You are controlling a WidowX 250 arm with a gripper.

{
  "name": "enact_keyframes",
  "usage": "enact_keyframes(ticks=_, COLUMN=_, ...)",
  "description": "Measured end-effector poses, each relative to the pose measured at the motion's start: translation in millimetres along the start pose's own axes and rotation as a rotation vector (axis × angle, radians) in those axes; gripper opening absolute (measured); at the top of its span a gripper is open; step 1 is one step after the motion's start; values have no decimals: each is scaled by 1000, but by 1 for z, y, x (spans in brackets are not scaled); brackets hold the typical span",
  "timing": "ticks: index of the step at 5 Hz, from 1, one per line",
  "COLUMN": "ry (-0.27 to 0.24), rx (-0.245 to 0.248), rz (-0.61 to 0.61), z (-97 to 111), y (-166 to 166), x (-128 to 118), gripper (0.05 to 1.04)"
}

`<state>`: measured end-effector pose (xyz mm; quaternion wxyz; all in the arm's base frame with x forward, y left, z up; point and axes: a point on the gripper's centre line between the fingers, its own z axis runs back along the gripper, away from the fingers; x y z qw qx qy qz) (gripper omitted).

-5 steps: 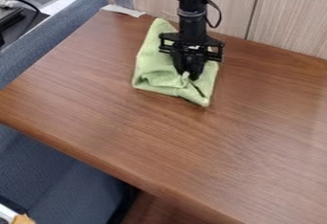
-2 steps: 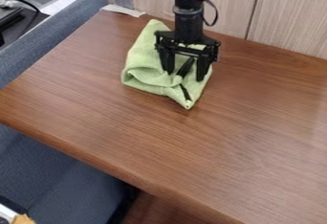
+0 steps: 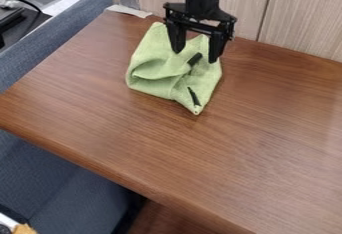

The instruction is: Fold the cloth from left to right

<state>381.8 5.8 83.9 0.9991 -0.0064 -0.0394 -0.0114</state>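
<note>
Green fabric cloth (image 3: 153, 68) lying bunched on the brown wooden desk (image 3: 133, 143), below a released black two-finger gripper (image 3: 195, 57).

The gripper's fingers stand wide apart over the cloth's far part, grasping nothing; whether their tips touch it, I cannot tell. The cloth lies toward the desk's back edge, loosely creased, one corner pointing to the front, so the fold looks partly made and untidy. With nothing pressing it down, the raised crease could spring open. If a fingertip catches the top layer as the gripper leaves, the fold may drag out of line; a new pinch taking both layers would probably slide the whole cloth instead.
</note>
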Motion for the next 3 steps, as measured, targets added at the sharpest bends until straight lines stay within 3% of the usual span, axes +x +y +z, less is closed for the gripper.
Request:
enact_keyframes(ticks=1, ry=-40, rx=29, rz=-42, z=15, y=4, x=-9, gripper=1001)
enact_keyframes(ticks=3, ry=-43, rx=28, rz=-42, z=16, y=3, x=-10, gripper=1001)
